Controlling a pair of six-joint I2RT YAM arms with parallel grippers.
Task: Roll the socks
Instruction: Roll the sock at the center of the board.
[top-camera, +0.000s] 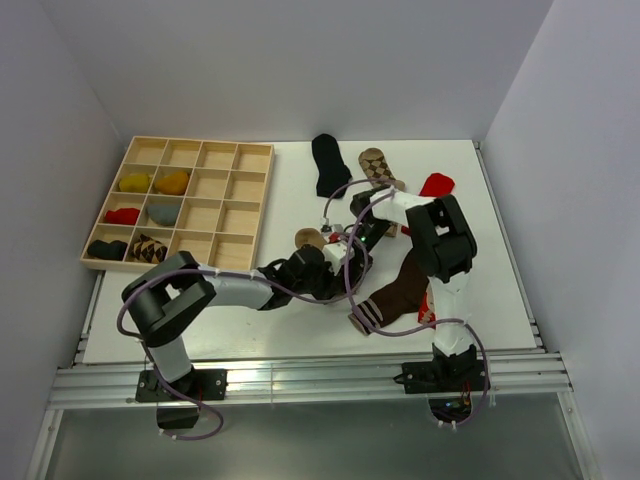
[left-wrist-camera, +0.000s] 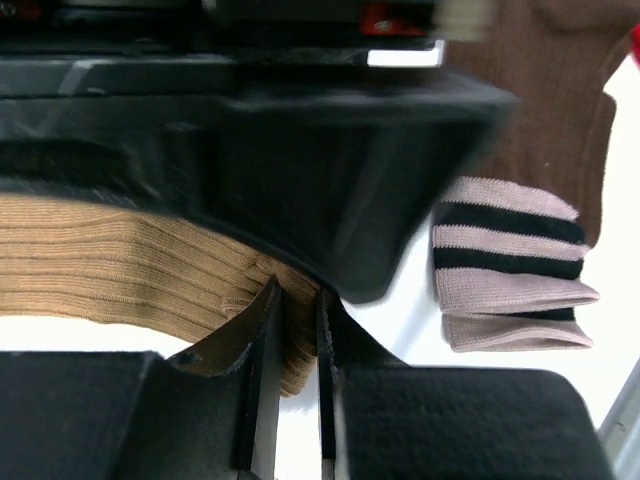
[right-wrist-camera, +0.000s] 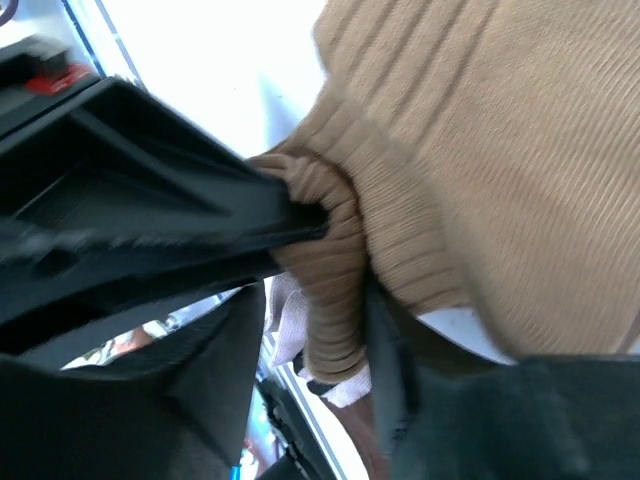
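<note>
A tan ribbed sock lies mid-table with both grippers on it. In the left wrist view the tan sock has its edge pinched between my left gripper's nearly closed fingers. My right gripper stands open around the sock's folded cuff, which rests against one finger. From above, the left gripper and right gripper meet tip to tip. A dark brown sock with a striped cuff lies just right of them. Black, argyle and red socks lie farther back.
A pale wooden grid tray sits at the back left, with several rolled socks in its left compartments. The striped cuff lies close beside the left gripper. White walls enclose the table on three sides.
</note>
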